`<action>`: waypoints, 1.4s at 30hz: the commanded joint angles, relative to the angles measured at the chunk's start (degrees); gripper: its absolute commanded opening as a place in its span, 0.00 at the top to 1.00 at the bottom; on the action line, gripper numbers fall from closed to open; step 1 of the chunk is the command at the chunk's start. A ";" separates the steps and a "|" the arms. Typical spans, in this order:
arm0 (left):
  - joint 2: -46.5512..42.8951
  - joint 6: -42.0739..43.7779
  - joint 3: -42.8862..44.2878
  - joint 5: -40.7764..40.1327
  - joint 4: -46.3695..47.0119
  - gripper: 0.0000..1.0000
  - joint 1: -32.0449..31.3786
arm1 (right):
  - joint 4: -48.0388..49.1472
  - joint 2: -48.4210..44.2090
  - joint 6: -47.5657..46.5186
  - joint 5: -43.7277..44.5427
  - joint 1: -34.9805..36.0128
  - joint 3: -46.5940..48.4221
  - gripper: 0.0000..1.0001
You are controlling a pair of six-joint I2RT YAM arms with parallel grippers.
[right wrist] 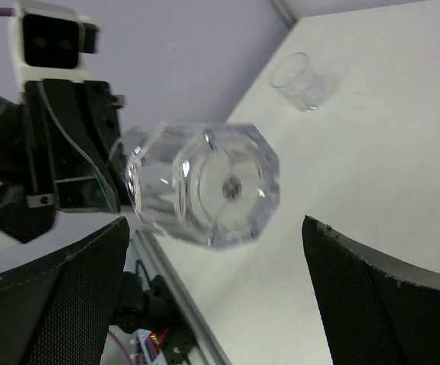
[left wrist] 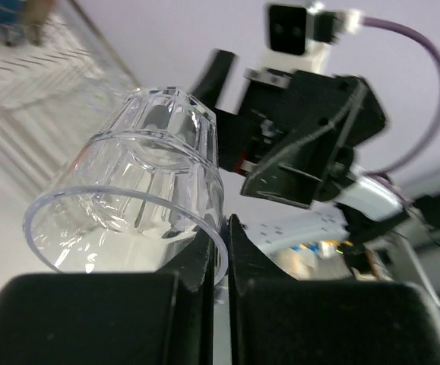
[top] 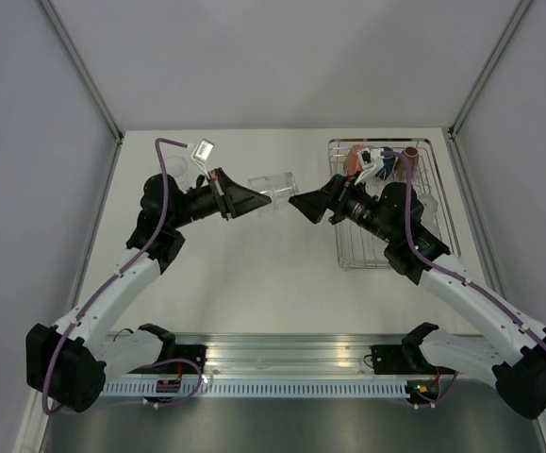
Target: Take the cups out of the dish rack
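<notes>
Above the middle of the table (top: 254,283), toward its far edge, my two grippers face each other with one clear tumbler (top: 274,186) between them. My left gripper (left wrist: 223,236) is clenched on that tumbler (left wrist: 151,175), the glass wall at the rim pinched between both fingers. It hangs on its side in the air, mouth toward my left wrist and eight-sided base toward my right one

My right gripper (right wrist: 213,228) is released, its two fingers spread wide. They sit to either side of the tumbler's base in my wrist view and grasp nothing. From overhead the right gripper (top: 303,203) sits just beside the glass, and the left gripper (top: 254,200) comes at it from the other side

One dish rack (top: 386,255) sits by the far right corner of the table, running along the right edge. At its far end I count three mugs side by side: one salmon-orange mug (top: 352,160), one dark blue mug (top: 386,168) and one brown mug (top: 410,162). My right arm covers much of the rack, so I cannot tell how many glasses sit in it

A second tumbler (right wrist: 302,80) rests on the bare table, close to an edge that meets the wall and well apart from the held one. That makes two tumblers I can count with certainty, and three mugs
</notes>
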 commanded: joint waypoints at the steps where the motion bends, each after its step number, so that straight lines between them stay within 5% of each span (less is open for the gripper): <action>1: -1.88 17.65 9.34 -13.95 -24.32 0.98 0.06 | -14.31 -4.71 -9.21 17.80 -0.16 3.72 0.02; 8: 7.42 32.08 22.72 -33.21 -48.34 0.98 -0.02 | -29.86 -14.46 -15.63 30.85 -0.16 4.07 0.02; 17: 32.09 42.01 45.74 -51.32 -69.79 0.98 1.55 | -41.65 -18.87 -19.59 32.62 -0.16 6.45 0.02; 30: 62.27 46.50 78.43 -52.04 -88.53 0.98 8.58 | -47.11 -18.69 -23.10 29.99 -0.16 7.24 0.02; 42: 73.79 51.77 90.14 -50.37 -89.15 0.91 9.82 | -46.94 -16.67 -23.45 29.81 -0.16 4.78 0.02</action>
